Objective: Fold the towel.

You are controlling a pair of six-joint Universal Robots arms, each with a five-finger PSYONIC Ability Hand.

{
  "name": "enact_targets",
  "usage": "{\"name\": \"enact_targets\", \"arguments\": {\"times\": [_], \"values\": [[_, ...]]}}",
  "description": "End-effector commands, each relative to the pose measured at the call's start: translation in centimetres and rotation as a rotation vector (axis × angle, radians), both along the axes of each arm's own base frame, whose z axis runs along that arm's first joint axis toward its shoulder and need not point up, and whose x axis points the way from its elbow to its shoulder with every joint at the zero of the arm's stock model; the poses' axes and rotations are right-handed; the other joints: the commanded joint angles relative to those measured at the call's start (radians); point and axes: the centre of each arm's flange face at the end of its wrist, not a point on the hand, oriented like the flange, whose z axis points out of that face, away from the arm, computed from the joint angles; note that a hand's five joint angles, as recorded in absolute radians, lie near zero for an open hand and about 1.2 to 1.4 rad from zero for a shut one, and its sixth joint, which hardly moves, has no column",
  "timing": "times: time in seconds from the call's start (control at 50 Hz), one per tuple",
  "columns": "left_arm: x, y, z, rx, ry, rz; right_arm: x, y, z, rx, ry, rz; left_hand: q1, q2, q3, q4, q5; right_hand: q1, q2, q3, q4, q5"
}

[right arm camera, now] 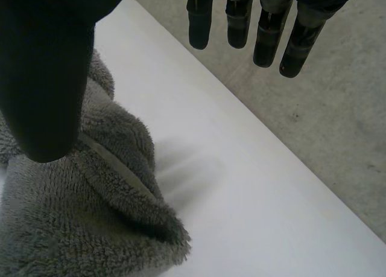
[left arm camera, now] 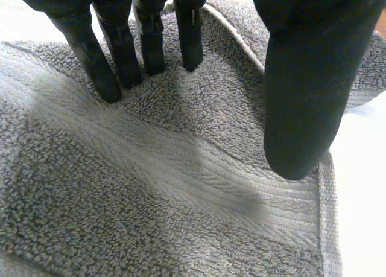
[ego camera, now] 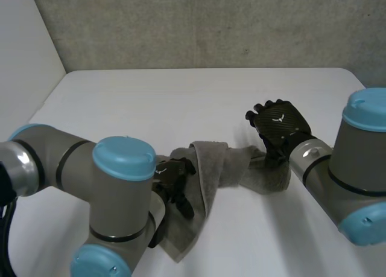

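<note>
The left arm is bending in low across the near side of the bench (ego camera: 181, 102), and the left robot hand (ego camera: 174, 179) is lying palm-down on the grey towel (ego camera: 223, 165). In its wrist view its fingers (left arm camera: 99, 72) are reaching out straight, tips pressing into the pile, while the thumb (left arm camera: 301, 90) is standing apart from them above the cloth. Nothing is being pinched; the hand is spread and only bearing on the fabric.

The right arm is coming in from the other side, and the right robot hand (ego camera: 278, 123) is tilting up with its back towards me. Its fingers (right arm camera: 199, 23) are hanging straight and loose over bare bench, and its thumb (right arm camera: 45, 78) is hovering over the bunched end of the towel. It is holding nothing.

The towel is lying rumpled near the front of the bench, between the two hands. It is twisting in the middle: one end is running down under the left hand to a corner close to the near edge, and the other is heaping up just below the right wrist. A hemmed edge is showing beside the left thumb, with white bench beyond it.

Behind the towel the bench is stretching open to the grey wall (ego camera: 211, 23), with plenty of room there.
</note>
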Motion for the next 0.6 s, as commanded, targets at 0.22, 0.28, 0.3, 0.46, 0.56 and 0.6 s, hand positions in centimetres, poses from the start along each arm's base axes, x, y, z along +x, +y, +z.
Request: {"name": "enact_targets", "arguments": {"times": [0.22,0.28,0.3,0.46,0.56,0.6], "values": [[-1.4,-1.7,-2.1,0.01,0.003,0.054,5.4,-4.5,-6.3,0.135,-0.082,0.247,0.148,0.151,0.15,0.153,0.153,0.186,0.174,0.184,0.162,0.178],[-1.3,-2.3,-2.0,-0.041,-0.039,0.071,5.8,-4.7,-7.3,0.158,-0.085,0.258,0.572,0.575,0.574,0.578,0.577,0.702,0.69,0.7,0.678,0.694],[-1.3,-2.3,-2.0,-0.042,-0.039,0.071,5.8,-4.7,-7.3,0.158,-0.085,0.258,0.575,0.577,0.577,0.58,0.579,0.704,0.692,0.702,0.681,0.696],[-2.5,-5.1,-0.1,-0.25,-0.071,0.065,6.6,-7.1,-2.7,0.024,-0.163,0.197,0.991,0.994,0.993,0.996,0.996,1.185,1.173,1.183,1.161,1.177],[-1.9,-10.5,6.8,-0.533,-0.026,0.143,5.0,-8.8,7.8,-0.238,-0.413,0.004,0.991,0.994,0.993,0.996,0.996,1.185,1.173,1.183,1.161,1.177],[-1.2,-11.8,9.0,-0.606,-0.014,0.177,4.7,-8.6,9.9,-0.3,-0.475,0.004,0.991,0.994,0.993,0.996,0.996,1.185,1.173,1.183,1.161,1.177]]}}
